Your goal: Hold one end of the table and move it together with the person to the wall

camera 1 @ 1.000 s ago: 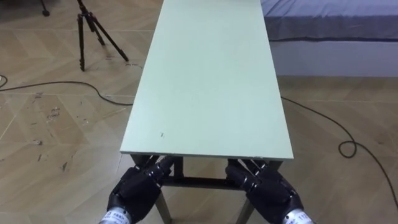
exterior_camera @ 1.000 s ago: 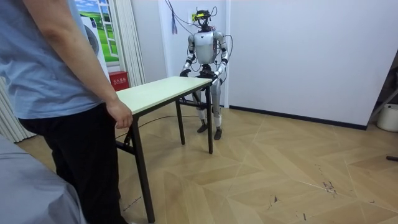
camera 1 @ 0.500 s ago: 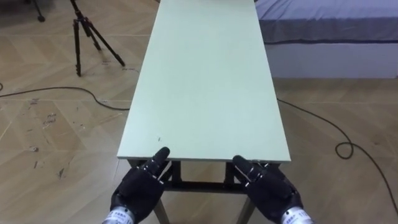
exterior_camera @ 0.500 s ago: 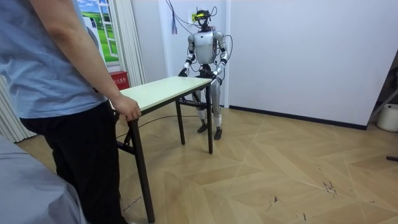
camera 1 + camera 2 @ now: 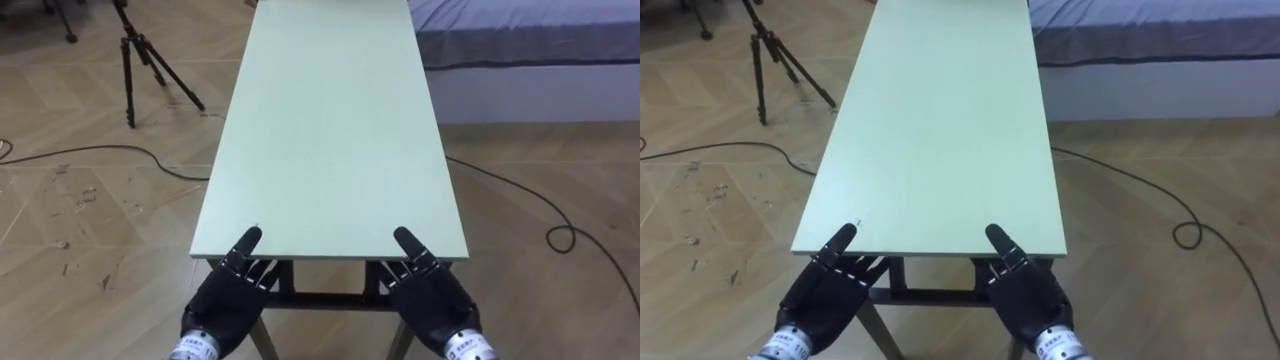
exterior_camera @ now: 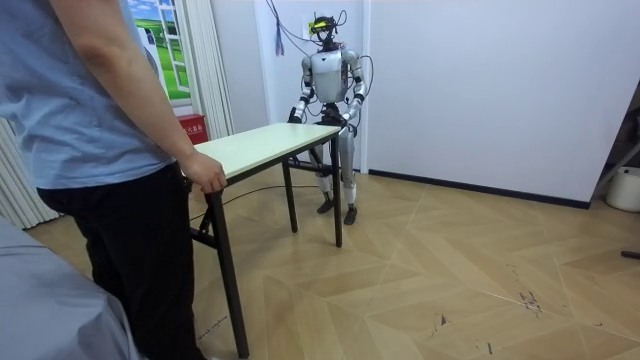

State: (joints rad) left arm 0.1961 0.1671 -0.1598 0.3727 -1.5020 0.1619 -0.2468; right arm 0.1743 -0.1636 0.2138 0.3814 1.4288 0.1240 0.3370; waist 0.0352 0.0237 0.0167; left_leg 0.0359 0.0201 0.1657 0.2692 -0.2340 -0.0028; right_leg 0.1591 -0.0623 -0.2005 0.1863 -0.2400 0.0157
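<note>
Tripod (image 5: 150, 55) left of table (image 5: 330, 130), bed (image 5: 530, 40) right

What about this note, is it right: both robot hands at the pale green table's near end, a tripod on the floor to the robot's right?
No. The tripod stands to the robot's left, as the left eye view shows. The left hand and right hand are indeed at the table's near end.

Left hand (image 5: 228, 302), right hand (image 5: 433, 302) forward, level, thumbs up.
</note>
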